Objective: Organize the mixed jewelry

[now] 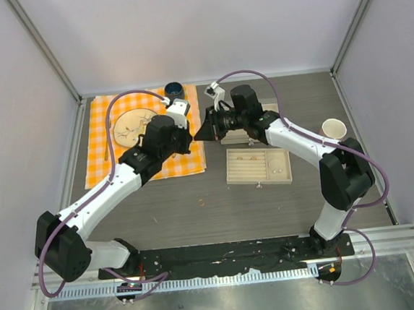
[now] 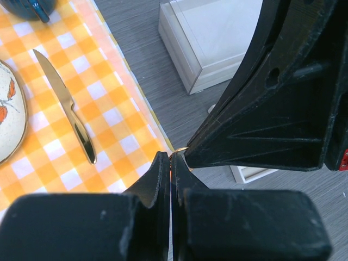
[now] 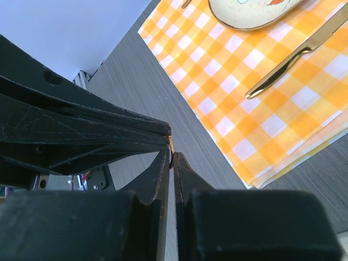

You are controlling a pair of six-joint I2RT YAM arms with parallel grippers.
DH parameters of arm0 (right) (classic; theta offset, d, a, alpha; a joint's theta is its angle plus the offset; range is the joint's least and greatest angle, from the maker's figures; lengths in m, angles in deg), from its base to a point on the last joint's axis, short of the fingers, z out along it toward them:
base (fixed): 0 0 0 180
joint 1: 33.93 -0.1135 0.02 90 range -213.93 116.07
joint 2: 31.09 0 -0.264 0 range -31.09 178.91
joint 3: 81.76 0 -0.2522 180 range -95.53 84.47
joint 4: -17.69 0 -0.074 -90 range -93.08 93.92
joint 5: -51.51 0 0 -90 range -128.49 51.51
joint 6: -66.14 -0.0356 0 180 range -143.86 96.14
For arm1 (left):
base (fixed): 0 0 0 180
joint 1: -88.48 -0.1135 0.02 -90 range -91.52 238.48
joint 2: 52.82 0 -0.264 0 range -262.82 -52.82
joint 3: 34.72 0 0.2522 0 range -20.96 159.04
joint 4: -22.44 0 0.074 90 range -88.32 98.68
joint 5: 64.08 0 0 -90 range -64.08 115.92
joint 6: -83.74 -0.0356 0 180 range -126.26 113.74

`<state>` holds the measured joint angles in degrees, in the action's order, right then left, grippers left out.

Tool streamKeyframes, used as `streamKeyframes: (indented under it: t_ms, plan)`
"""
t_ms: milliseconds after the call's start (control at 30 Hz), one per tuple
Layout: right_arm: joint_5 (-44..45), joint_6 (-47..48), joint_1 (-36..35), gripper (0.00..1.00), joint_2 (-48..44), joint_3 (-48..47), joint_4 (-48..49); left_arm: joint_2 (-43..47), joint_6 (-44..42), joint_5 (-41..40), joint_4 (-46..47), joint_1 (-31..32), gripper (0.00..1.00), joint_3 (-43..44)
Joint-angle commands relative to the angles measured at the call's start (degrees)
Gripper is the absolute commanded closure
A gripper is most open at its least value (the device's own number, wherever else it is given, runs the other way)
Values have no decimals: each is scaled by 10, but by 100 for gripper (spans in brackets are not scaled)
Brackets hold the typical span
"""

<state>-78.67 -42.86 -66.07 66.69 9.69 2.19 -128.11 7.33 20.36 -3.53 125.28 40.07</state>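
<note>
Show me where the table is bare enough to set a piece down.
Mostly free: the front strip between the beige tray and the arm bases, and the back right corner behind the paper cup. Crowded: the gap between the checked cloth and the white box, where the left gripper and right gripper meet at a gold ring.

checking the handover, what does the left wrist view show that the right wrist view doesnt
Only the left wrist view: a white box and a dark blue cup at its top edge.
Only the right wrist view: the pale wall in the background.
Both: the orange checked cloth, the knife lying on it, part of the plate, and the left gripper shut on a small gold ring, with the right gripper tip to tip against it at that ring.
</note>
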Motion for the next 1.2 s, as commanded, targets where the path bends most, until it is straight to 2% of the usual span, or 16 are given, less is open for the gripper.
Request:
streamKeyframes:
  t_ms: [0, 100, 233, 333, 367, 500, 633, 767, 900, 1033, 1167]
  plan:
    - [-17, 5, -6, 92, -21, -1, 22, 6, 9, -8, 40, 0, 100, 0]
    - [-17, 4, -6, 99, -22, -1, 22, 5, 10, -6, 41, -1, 100, -1]
    - [-16, 5, -6, 99, -27, -3, 21, 8, 18, 10, 42, -7, 93, -2]
    - [-3, 18, -6, 99, -33, -4, 7, 12, 24, 36, 40, -20, 62, -2]
    - [5, 22, -6, 99, -36, -3, -2, 20, 27, 45, 39, -23, 37, -2]
    - [16, 36, 5, 99, -50, 4, -20, 44, 24, 110, 28, -63, 13, -1]
    - [19, 72, 16, 99, -68, 10, -60, 67, 19, 202, 27, -97, 9, 0]
    - [23, 105, 23, 99, -96, 20, -88, 86, 10, 300, 31, -111, 10, 0]
    - [9, 126, 40, 99, -123, 24, -114, 93, 4, 445, 40, -122, 10, 1]
    - [-72, 119, 62, 99, -140, 14, -123, 95, 7, 542, 70, -123, 10, -15]
    - [-136, 126, 63, 99, -138, -11, -149, 84, 8, 585, 109, -123, 11, -24]
